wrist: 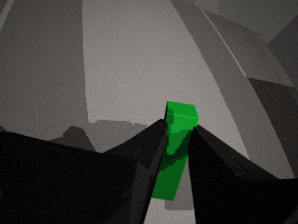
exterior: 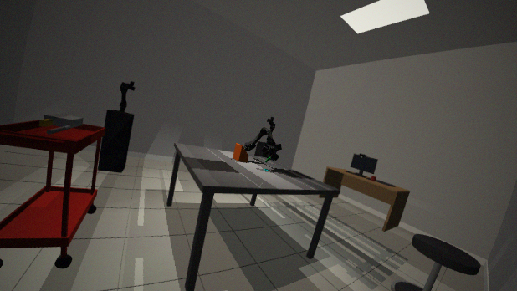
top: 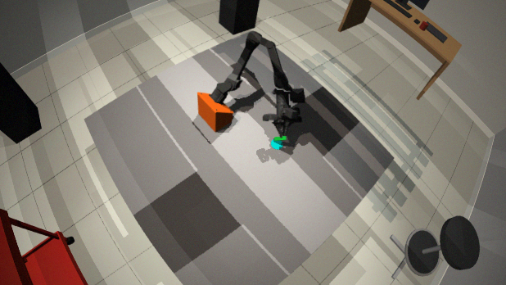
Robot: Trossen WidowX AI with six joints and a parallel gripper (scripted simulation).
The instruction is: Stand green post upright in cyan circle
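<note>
The green post [top: 278,138] [exterior: 268,159] [wrist: 170,174] is gripped between the fingers of my gripper [top: 282,136] [wrist: 177,129], which is shut on it. In the exterior view the post is small, looks tilted and hangs above the table. In the wrist view one end of the post stands out past the fingertips and its length runs back between the fingers. The cyan circle [top: 277,145] [exterior: 266,170] lies flat on the table below the post. In the top view the post overlaps its upper edge. The circle is not seen in the wrist view.
An orange block [top: 207,112] [exterior: 239,153] stands on the table [top: 164,172] [exterior: 268,191] beside the arm's base. Dark shadows of the arm fall around the circle. A red cart [exterior: 77,135], a wooden desk [exterior: 368,186] and a stool [top: 459,242] [exterior: 445,252] stand away from the table.
</note>
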